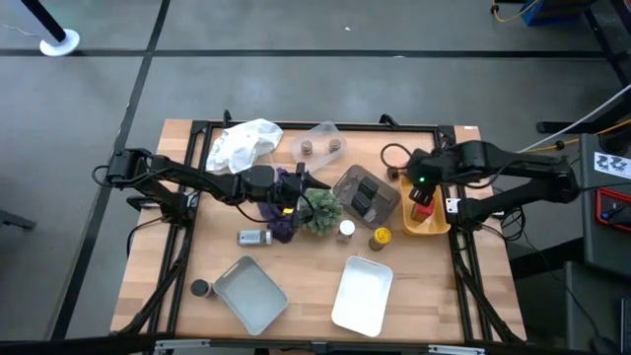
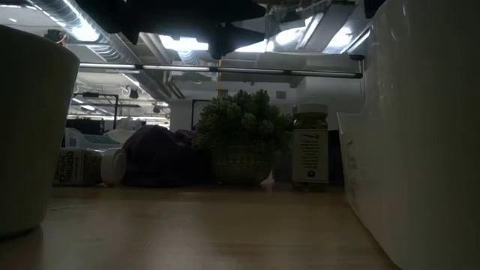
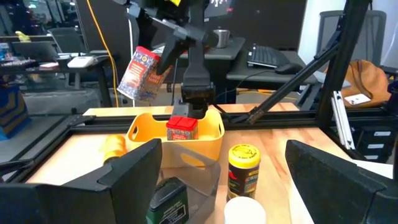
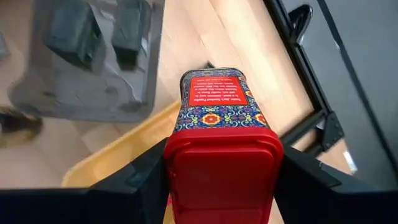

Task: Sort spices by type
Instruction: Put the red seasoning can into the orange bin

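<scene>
My right gripper (image 4: 221, 171) hangs over the yellow bin (image 1: 432, 225) at the table's right edge, shut on a red patterned spice tin (image 3: 140, 73). A second red tin (image 3: 181, 128) stands in that bin. My left gripper (image 3: 230, 186) is open at the table's middle, by the purple cloth (image 1: 284, 225) and the spiky plant (image 1: 321, 211), touching nothing. In front of it are a clear tray (image 1: 367, 194) with dark green tins (image 3: 168, 200), a yellow-capped jar (image 3: 244, 168) and a white-capped jar (image 1: 346, 230). My right gripper pinches the red tin between its two fingers (image 4: 142, 171), one on each side of the red cap end (image 4: 221, 155). The patterned body (image 4: 219, 99) points away from the wrist. The tin is tilted and lifted clear above the yellow bin.
A clear jar (image 1: 254, 237) lies on its side left of the cloth. A black-capped jar (image 1: 201, 288), a grey tray (image 1: 251, 294) and a white tray (image 1: 363, 294) sit near the front edge. At the far edge are a white cloth (image 1: 243, 144) and two brown-capped jars (image 1: 320, 148).
</scene>
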